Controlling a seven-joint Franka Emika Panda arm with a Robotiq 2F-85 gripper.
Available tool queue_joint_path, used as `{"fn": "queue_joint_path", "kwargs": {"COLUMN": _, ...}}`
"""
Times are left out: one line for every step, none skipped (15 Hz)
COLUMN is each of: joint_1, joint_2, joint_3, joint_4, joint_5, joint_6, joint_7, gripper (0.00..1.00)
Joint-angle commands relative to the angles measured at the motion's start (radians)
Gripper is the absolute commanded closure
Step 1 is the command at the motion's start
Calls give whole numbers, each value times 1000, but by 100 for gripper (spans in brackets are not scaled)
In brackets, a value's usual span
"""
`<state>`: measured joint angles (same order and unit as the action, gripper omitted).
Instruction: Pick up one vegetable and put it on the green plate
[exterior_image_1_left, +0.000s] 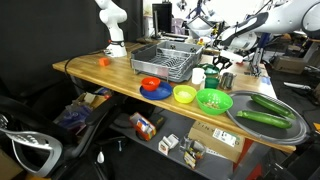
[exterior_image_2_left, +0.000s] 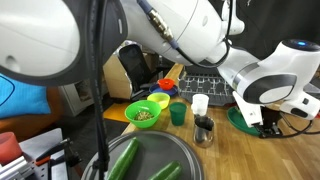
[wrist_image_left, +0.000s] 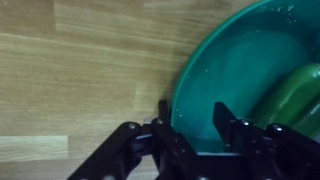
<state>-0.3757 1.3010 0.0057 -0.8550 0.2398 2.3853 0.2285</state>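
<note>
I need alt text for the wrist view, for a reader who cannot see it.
An open gripper hangs over the edge of a green plate on a wooden table. A green vegetable lies on the plate, at the right.

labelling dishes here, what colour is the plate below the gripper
Dark teal-green, plain and glossy; the green plate shows best in the wrist view.
</note>
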Motion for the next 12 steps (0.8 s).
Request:
{"fn": "queue_joint_path", "kwargs": {"joint_1": -7, "joint_2": 0, "joint_3": 5, "joint_4": 1, "joint_5": -1, "joint_6": -8, "joint_7": -20, "gripper": 81}}
{"fn": "queue_joint_path", "kwargs": {"joint_1": -8, "joint_2": 0, "joint_3": 3, "joint_4": 0, "joint_5": -3, "joint_6": -9, "joint_7": -18, "gripper": 86}}
{"fn": "queue_joint_path", "kwargs": {"joint_1": -10, "joint_2": 0, "joint_3": 1, "joint_4": -1, "joint_5": -2, "joint_6": -10, "joint_7": -18, "gripper": 91}}
{"fn": "queue_joint_path", "kwargs": {"joint_1": -12, "joint_2": 0, "joint_3": -1, "joint_4": -2, "joint_5": -2, "joint_6": -11, "joint_7": -18, "gripper": 99}}
{"fn": "queue_joint_path", "kwargs": {"joint_1": -14, "joint_2": 0, "joint_3": -3, "joint_4": -3, "joint_5": -2, "joint_6": -11, "joint_7": -18, "gripper": 100}}
{"fn": "queue_joint_path", "kwargs": {"joint_1": -15, "joint_2": 0, "joint_3": -4, "joint_4": -4, "joint_5": -2, "joint_6": -11, "joint_7": -17, "gripper": 100}}
{"fn": "queue_joint_path", "kwargs": {"joint_1": -16, "joint_2": -2, "joint_3": -3, "joint_4": -3, "joint_5": -1, "joint_6": -12, "joint_7": -19, "gripper": 100}}
{"fn": "queue_joint_path", "kwargs": {"joint_1": -16, "joint_2": -2, "joint_3": -3, "joint_4": -4, "joint_5": -2, "joint_6": -14, "joint_7": -21, "gripper": 99}}
{"fn": "queue_joint_path", "kwargs": {"joint_1": -15, "joint_2": -2, "joint_3": -4, "joint_4": -4, "joint_5": -2, "joint_6": -15, "joint_7": -22, "gripper": 99}}
{"fn": "queue_joint_path", "kwargs": {"joint_1": -14, "joint_2": -2, "joint_3": -5, "joint_4": -3, "joint_5": -4, "joint_6": -17, "joint_7": -24, "gripper": 99}}
{"fn": "queue_joint_path", "kwargs": {"joint_1": -12, "joint_2": -3, "joint_3": -8, "joint_4": -2, "joint_5": -8, "joint_6": -21, "joint_7": -26, "gripper": 99}}
{"fn": "queue_joint_path", "kwargs": {"joint_1": -11, "joint_2": -4, "joint_3": -10, "joint_4": -1, "joint_5": -10, "joint_6": -25, "joint_7": -28, "gripper": 99}}
